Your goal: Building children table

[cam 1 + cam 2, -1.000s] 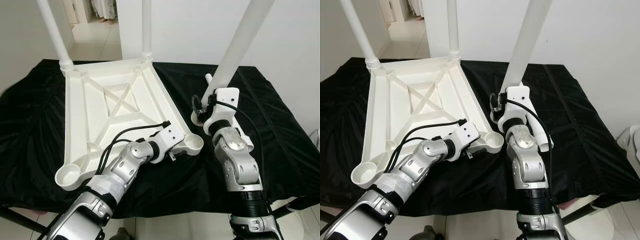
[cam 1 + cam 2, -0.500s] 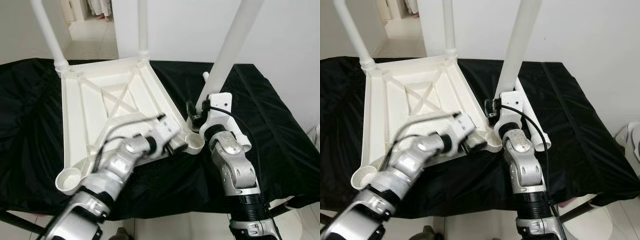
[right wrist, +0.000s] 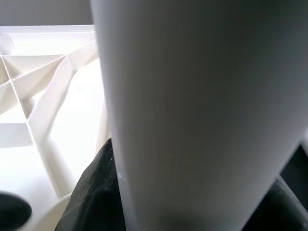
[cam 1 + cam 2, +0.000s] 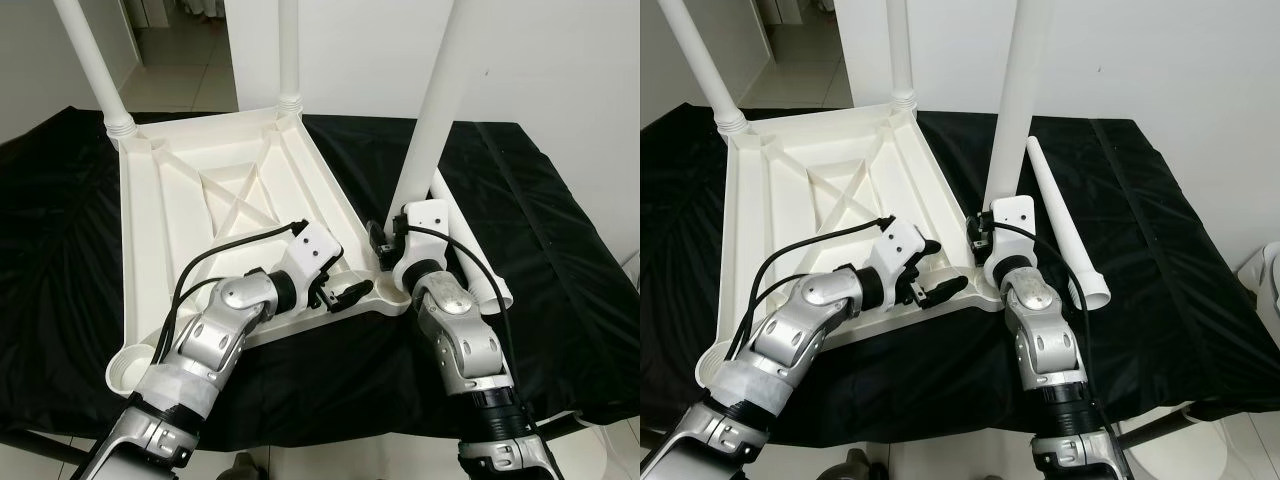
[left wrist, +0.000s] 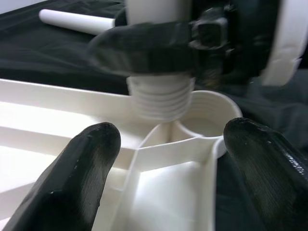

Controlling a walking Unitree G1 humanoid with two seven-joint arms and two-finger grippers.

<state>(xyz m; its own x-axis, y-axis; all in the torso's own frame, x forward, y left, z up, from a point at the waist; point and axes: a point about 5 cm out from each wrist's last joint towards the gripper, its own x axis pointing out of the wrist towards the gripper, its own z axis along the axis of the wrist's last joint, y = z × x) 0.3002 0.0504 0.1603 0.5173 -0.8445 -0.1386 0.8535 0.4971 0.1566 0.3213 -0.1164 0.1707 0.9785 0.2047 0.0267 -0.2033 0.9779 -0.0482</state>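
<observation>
Left end effector point(image 4: 345, 293), fingers spread, is hovering over the upturned white children's table point(image 4: 215, 215) on the black-draped tabletop point(image 4: 560, 260) while the right end effector point(image 4: 385, 243) is pinching a threaded leg point(image 4: 432, 115) above the near corner socket point(image 5: 204, 113); beyond, a spare leg point(image 4: 1065, 222) is lying.

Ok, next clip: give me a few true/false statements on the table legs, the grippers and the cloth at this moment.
1. The right gripper holds a white leg upright near a corner socket. True.
2. All four legs are already fitted to the tabletop. False: two stand at its far corners, one is held, and a spare leg lies on the cloth.
3. The left gripper is shut on the held leg. False: it is open, fingers either side of the socket.
4. The table is covered by a black cloth. True.
</observation>
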